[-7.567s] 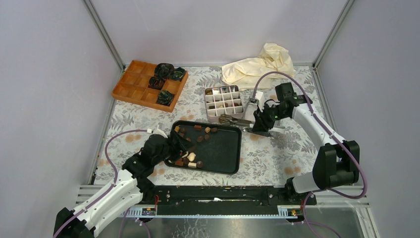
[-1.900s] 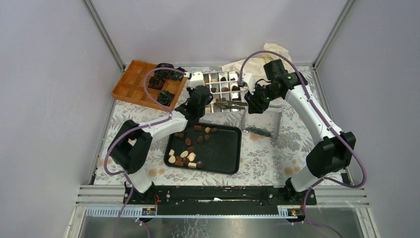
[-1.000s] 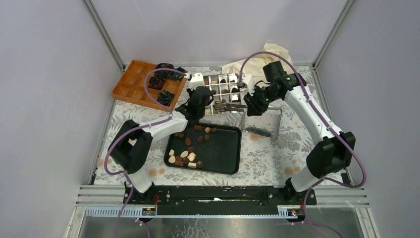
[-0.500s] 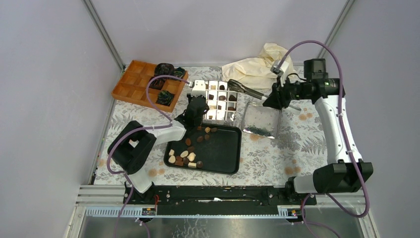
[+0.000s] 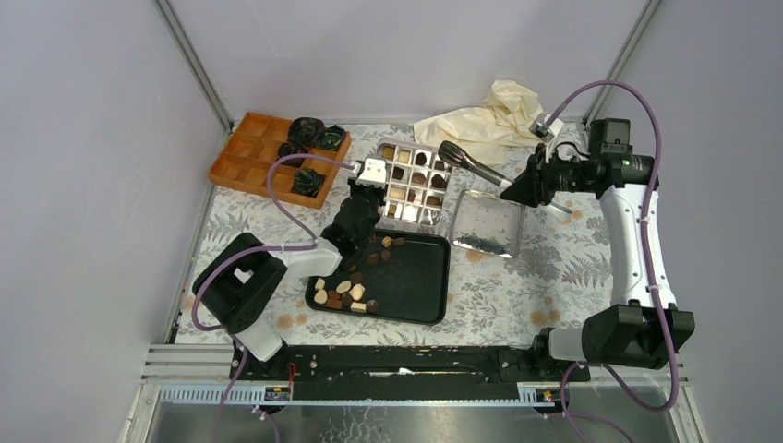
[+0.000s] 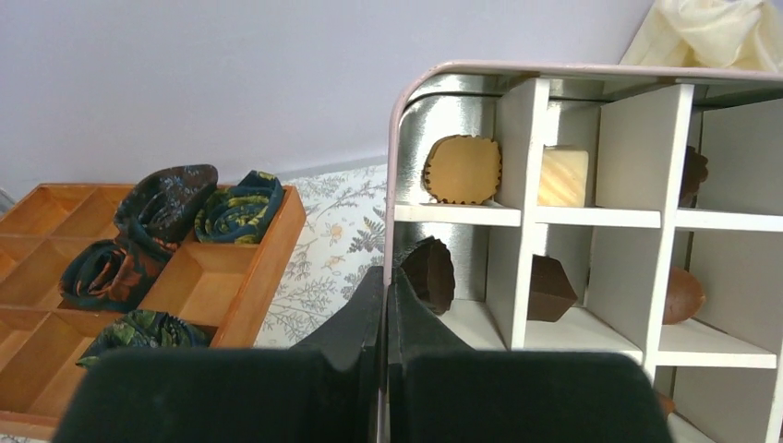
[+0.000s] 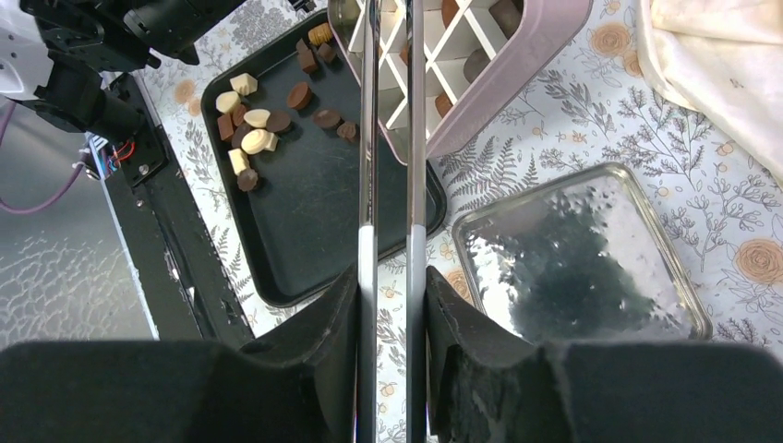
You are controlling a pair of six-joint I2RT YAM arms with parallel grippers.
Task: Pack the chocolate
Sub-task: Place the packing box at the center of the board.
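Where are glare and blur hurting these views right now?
Top external: the silver lid glares pale. Left wrist: the left hand, on the tin rim, is a dark blur; the chocolates are sharp. Right wrist: the lid mirrors a dark shape; the right hand is blurred, its tongs crisp.

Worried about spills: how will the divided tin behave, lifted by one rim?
Likely stiff: the tin holds shape, pinched at its rim by the left fingers. Probably tips easily; its chocolates rest on the dividers.
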